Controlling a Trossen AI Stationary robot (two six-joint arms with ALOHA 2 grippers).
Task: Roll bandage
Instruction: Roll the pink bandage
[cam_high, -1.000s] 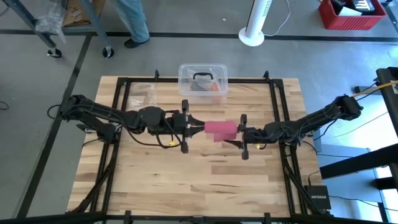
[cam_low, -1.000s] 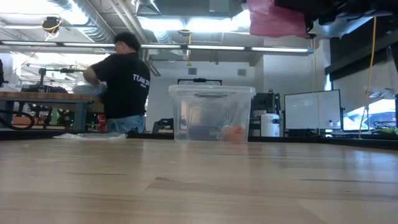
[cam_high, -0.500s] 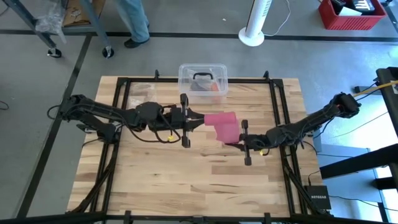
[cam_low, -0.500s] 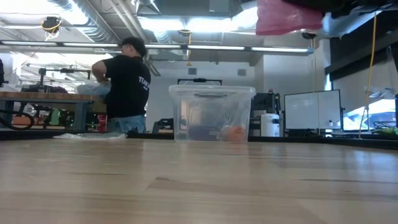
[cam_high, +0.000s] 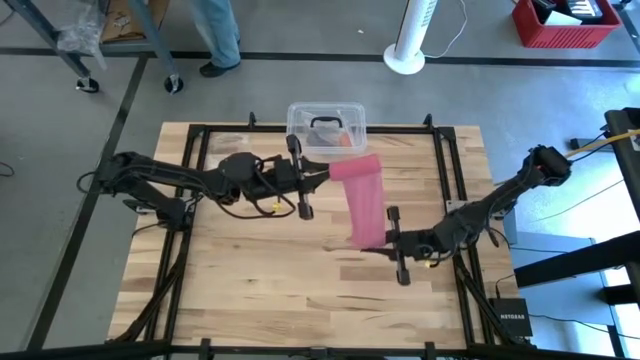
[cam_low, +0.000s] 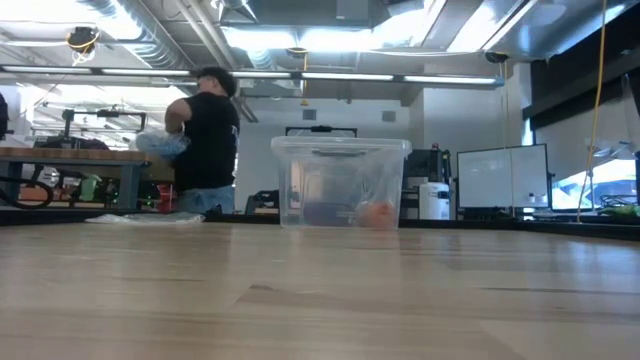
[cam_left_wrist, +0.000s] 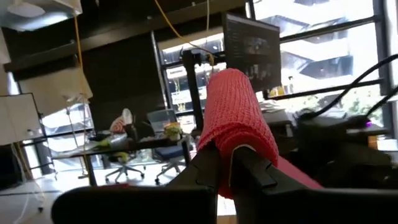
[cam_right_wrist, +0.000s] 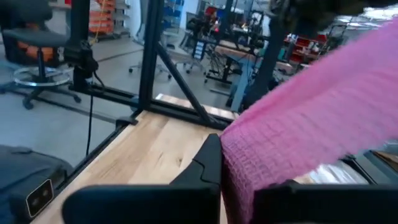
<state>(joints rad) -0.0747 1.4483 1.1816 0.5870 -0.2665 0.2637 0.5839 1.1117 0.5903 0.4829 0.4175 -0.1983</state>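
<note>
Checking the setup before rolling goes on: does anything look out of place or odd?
Nothing stands out. The bandage hangs stretched above the table, one end in the left end effector, the other in the right end effector. It is partly rolled.

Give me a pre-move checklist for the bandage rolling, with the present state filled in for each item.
1. Left gripper shut on one end of the bandage: ok.
2. Right gripper shut on the other end: ok.
3. Strip spans between both grippers without a twist: cannot tell.
4. Bandage held clear of the table: ok, the low view shows none of it on the wood.
5. Clear plastic box apart from the strip: ok, though it stands close to the left gripper's end.
6. Roll already started: ok, a roll shows in the left gripper.
</note>
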